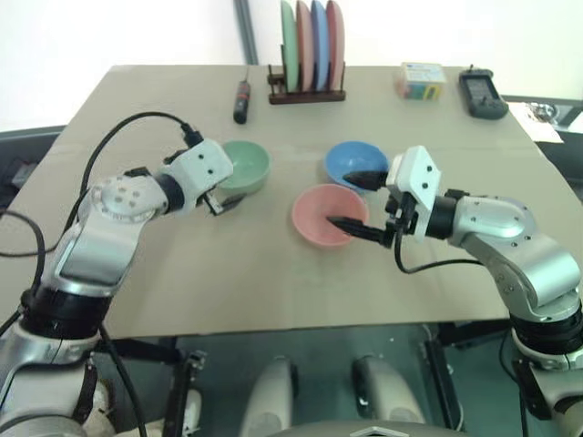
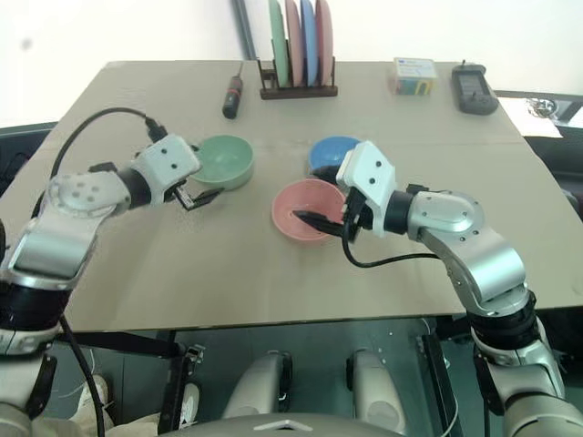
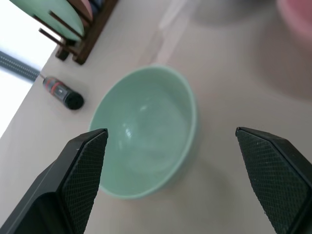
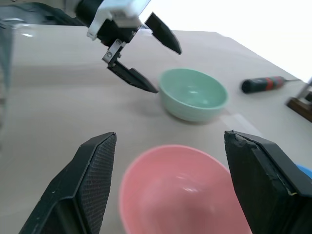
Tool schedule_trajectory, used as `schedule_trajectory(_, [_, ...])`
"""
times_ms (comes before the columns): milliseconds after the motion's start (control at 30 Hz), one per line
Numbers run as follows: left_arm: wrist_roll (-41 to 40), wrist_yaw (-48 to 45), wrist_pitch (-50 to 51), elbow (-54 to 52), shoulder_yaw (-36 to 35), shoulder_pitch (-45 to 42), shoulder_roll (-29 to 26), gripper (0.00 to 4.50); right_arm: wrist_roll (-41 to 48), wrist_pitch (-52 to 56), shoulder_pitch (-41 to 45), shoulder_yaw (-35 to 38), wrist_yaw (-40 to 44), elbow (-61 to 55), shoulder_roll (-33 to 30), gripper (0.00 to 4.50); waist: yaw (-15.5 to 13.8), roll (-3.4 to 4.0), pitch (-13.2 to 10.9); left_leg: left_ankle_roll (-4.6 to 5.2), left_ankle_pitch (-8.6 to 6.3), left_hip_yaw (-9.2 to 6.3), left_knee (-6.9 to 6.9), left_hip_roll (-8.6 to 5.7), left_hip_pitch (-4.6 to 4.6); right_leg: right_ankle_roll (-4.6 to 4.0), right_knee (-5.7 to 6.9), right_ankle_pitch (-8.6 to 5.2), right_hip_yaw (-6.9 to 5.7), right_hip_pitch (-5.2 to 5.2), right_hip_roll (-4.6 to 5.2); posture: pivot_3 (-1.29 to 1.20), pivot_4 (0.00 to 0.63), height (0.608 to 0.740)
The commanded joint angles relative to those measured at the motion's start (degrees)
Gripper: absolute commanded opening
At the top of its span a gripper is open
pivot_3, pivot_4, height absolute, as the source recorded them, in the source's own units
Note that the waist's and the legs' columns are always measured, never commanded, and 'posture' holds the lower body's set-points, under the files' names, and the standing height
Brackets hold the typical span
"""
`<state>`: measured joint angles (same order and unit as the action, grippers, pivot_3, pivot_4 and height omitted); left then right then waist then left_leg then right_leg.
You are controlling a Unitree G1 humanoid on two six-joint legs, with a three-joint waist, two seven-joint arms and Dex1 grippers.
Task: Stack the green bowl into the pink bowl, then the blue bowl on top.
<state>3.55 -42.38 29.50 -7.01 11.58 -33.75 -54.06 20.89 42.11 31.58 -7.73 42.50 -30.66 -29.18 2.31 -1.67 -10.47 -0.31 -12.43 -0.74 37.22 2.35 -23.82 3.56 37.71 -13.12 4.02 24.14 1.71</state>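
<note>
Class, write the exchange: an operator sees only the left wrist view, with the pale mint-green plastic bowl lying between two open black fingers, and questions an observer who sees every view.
Operator: Where is the round blue plastic bowl?
Observer: On the table, just beyond the salmon-pink plastic bowl, and empty.
Operator: What is the right gripper doing?
Observer: It hangs open at the pink bowl, holding nothing.

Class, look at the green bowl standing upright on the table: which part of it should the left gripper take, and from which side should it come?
Probably the rim. The green bowl stands upright, empty and apart from the pink bowl, so its thin wall is free to pinch. The left gripper is open and faces it from the robot's near left; come from that side, one finger inside, one outside.
</note>
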Motion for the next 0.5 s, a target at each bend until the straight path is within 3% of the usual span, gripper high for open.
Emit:
schedule_trajectory(33, [6.6, -1.6, -0.7, 5.7, 5.6, -4.9, 1.6, 4.5, -0.6, -3.0, 0.9, 1.9, -2.1, 0.1, 0.5, 3.69, 0.1, -0.01, 0.0, 0.0, 0.0, 0.0, -0.02, 0.0, -0.02, 0.1, 0.01, 0.07, 0.01, 0.03, -0.01, 0.0, 0.15, 0.74])
schedule_trajectory(200, [10.3, -4.4, -2.5, 12.4, 9.6, -9.6, 4.6, 4.5, 0.6, -4.4, 1.0, 2.5, -2.7, 0.1, 0.9, 3.69, 0.0, -0.01, 0.0, 0.0, 0.0, -0.02, -0.05, 0.0, -0.24, 0.11, 0.02, 0.08, 0.02, 0.23, -0.04, 0.0, 0.15, 0.74])
schedule_trajectory(500, [11.6, -7.9, -5.9, 16.8, 9.0, -12.6, 7.6, 0.74, 2.6, -4.7, -0.9, 4.7, -2.8, -1.2, -0.5, 3.78, -0.2, -0.01, 0.0, 0.01, 0.01, -0.1, 0.13, 0.0, -0.79, 0.12, 0.12, 0.1, -0.04, 0.69, -0.02, 0.0, 0.15, 0.74])
